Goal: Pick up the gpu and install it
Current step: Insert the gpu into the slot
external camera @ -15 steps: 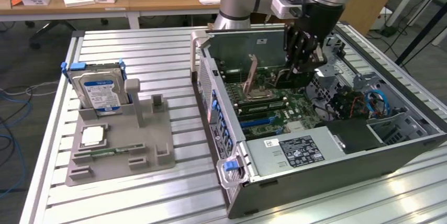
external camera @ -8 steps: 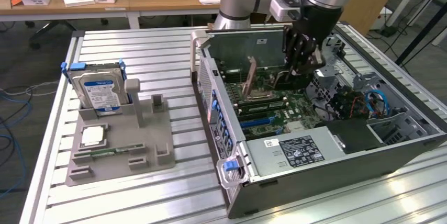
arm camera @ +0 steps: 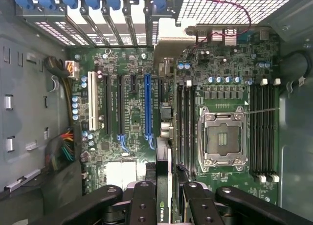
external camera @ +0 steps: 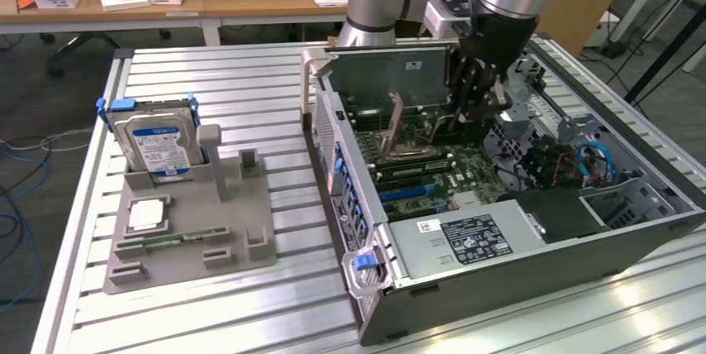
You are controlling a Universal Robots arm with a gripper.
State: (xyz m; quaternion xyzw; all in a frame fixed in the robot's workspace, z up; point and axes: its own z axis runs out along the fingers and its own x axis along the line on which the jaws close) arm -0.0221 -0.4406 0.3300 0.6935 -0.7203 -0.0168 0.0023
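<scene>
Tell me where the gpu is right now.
The gpu is gripped in the claw, standing on edge over the motherboard of the open computer case on the exterior view's right.

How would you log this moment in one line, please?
stage: install | end effector: shut on graphics card | position: above motherboard inside open computer case

Open case (external camera: 497, 296), bare slots (arm camera: 147, 110) below end effector (arm camera: 164, 203), cables (arm camera: 66, 149) alongside

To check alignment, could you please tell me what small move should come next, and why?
Probably nudge the card sideways toward the long blue slot: the gripper holds it edge-on above the motherboard, slightly off that slot's line.
</scene>
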